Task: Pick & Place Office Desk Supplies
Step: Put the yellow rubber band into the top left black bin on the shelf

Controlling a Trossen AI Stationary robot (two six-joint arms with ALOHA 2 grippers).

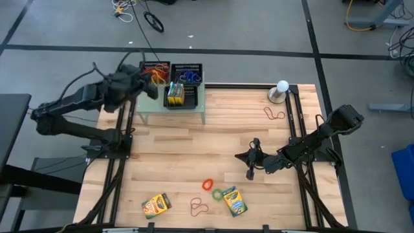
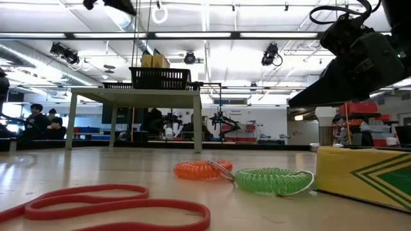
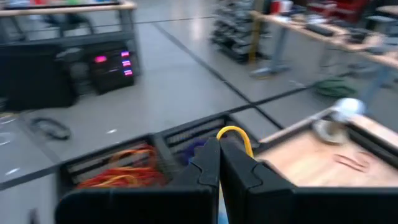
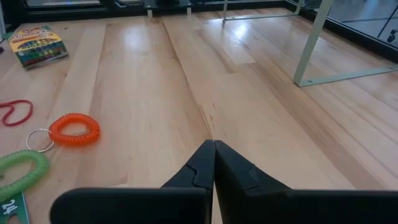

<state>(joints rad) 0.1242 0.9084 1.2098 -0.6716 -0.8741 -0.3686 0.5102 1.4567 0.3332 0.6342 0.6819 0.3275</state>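
Note:
My left gripper hovers over the three black mesh trays on the pale green shelf, shut on a yellow rubber band. The left tray holds orange and red bands. The right tray holds blue bands, and the front tray a crayon box. On the table lie two crayon boxes, an orange coil, a green coil and red bands. My right gripper is shut and holds nothing, low over the table's middle right. My left gripper pinches the yellow rubber band between its two shut fingers. A small arc of the loop sticks out past the fingertips. The band is lifted clear above the trays; the rest of it is hidden by the fingers.
A white ball on a grey stand sits at the table's far right corner. The shelf's legs stand on the far part of the table. Bare wood lies between the shelf and the near items.

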